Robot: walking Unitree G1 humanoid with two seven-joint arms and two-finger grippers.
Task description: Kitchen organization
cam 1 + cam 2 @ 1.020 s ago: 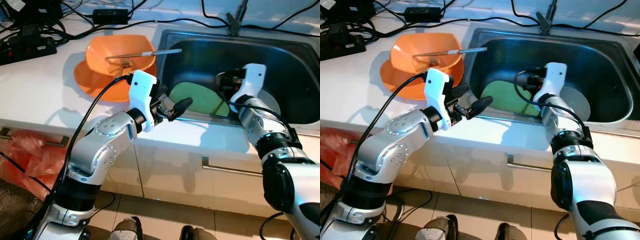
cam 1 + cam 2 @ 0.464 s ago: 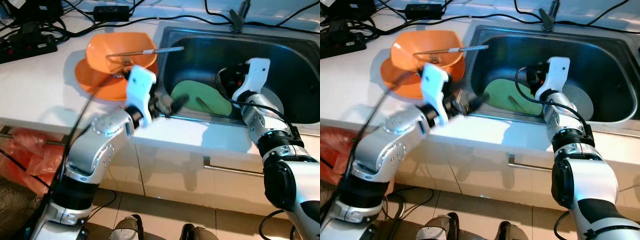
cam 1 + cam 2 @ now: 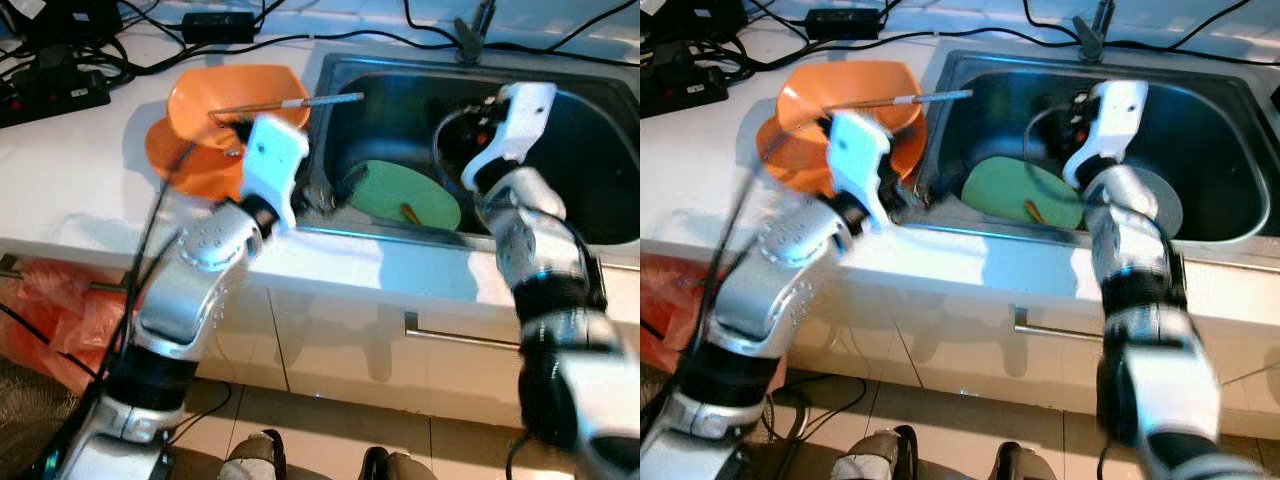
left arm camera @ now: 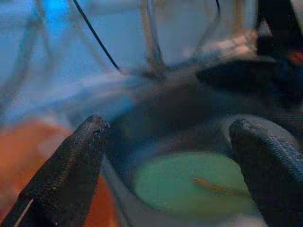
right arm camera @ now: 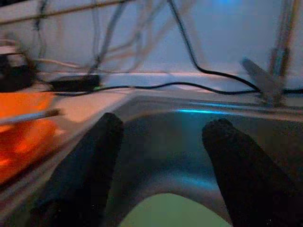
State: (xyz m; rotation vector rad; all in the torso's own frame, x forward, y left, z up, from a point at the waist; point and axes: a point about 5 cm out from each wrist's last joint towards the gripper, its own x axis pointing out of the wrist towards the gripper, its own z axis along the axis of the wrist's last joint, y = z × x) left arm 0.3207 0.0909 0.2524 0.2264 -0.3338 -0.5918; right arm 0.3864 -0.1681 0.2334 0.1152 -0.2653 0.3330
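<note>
A green plate lies in the steel sink with a small brown stick on it. Beside it lies a grey plate. On the counter to the left, an orange bowl rests on an orange plate, and a long utensil lies across the bowl. My left gripper is open at the sink's left rim, facing the green plate. My right gripper hangs open over the sink, above the green plate, with nothing between its fingers.
Black cables and a power adapter lie on the white counter behind the orange dishes. The faucet base stands at the sink's back edge. A red bag hangs below the counter at left. Cabinet handle in front.
My left arm has swung up and left, bringing its gripper from the sink's front edge to its left rim. My right wrist has risen higher over the sink.
</note>
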